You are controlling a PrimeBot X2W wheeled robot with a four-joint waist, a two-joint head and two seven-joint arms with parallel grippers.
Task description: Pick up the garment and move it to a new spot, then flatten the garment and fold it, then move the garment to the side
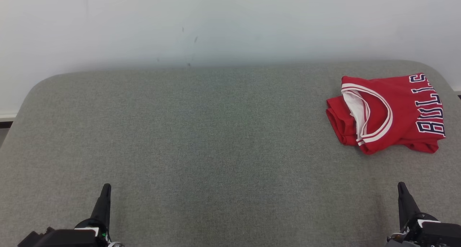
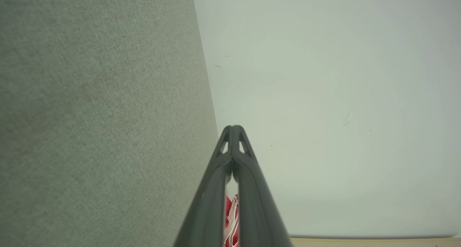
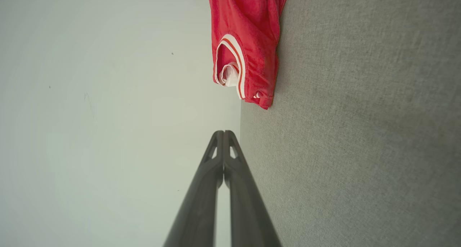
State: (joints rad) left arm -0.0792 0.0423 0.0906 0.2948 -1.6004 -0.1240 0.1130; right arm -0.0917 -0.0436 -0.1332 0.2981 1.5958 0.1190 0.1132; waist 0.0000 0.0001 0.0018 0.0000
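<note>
A red basketball jersey (image 1: 390,112), the garment, lies folded at the far right of the grey padded table (image 1: 201,139), its white-trimmed neckline facing left and dark letters along its right edge. The right wrist view shows the jersey (image 3: 246,41) ahead of my right gripper (image 3: 224,133), whose fingers are pressed together with nothing between them. My left gripper (image 2: 233,128) is shut too, empty, and a sliver of the jersey (image 2: 230,218) shows through the gap lower down its fingers. In the head view the left gripper (image 1: 106,188) and the right gripper (image 1: 402,186) rest low near the table's front edge, far from the garment.
A plain white wall (image 1: 216,23) rises behind the table. The table's rounded far corners sit at the left (image 1: 39,85) and right (image 1: 435,70). A strip of floor (image 1: 5,126) shows past the left edge.
</note>
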